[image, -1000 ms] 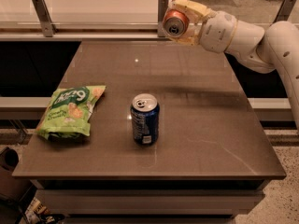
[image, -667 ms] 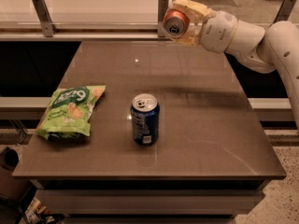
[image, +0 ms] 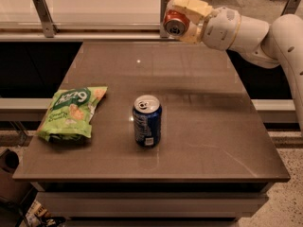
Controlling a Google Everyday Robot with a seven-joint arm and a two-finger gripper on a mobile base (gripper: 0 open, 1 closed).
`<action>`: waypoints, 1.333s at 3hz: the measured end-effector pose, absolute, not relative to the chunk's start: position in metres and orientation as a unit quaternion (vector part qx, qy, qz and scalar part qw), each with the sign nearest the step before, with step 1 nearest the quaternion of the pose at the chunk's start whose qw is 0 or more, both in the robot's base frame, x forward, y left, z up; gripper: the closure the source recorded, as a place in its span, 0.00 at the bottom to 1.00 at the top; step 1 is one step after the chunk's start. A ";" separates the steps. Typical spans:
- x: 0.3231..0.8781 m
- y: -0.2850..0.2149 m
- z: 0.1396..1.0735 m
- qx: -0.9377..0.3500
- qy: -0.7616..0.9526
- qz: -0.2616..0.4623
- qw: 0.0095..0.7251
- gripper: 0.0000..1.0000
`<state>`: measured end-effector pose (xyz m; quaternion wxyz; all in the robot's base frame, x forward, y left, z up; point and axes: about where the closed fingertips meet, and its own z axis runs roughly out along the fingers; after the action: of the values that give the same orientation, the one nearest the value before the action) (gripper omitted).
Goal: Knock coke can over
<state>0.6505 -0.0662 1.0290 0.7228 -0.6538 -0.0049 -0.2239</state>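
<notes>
I have the pale two-finger gripper [image: 186, 17] up over the far edge of the brown square table [image: 203, 141], its fingers pinching the red-orange coke can with the silver top [image: 175, 26]. The can hangs clear of the surface, held sideways with its silver top turned towards the camera. To finish well, I judge I should bring it down low over the far-middle stretch of the table, keep it sideways, and let go only when its wall is touching the top or just above it, so it settles lying down rather than bouncing. A can on its side rolls, so I want any roll to run inward, not towards the back edge just beneath it. The upright dark blue can [image: 147, 121] stands mid-table towards the front and the crinkly green snack bag [image: 72, 113] lies at the left, both well apart from the gripper. The right half offers open room, though the white arm [image: 246, 30] reaches in from that side
</notes>
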 end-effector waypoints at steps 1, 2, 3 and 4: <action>0.640 -0.063 1.034 -0.664 -0.086 -0.275 0.690 1.00; 0.639 -0.061 1.034 -0.664 -0.102 -0.285 0.684 1.00; 0.639 -0.061 1.034 -0.664 -0.102 -0.285 0.684 1.00; 0.636 -0.058 1.036 -0.657 -0.122 -0.302 0.680 1.00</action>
<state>0.6361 -0.0584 1.0357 0.6804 -0.6565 -0.1221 -0.3019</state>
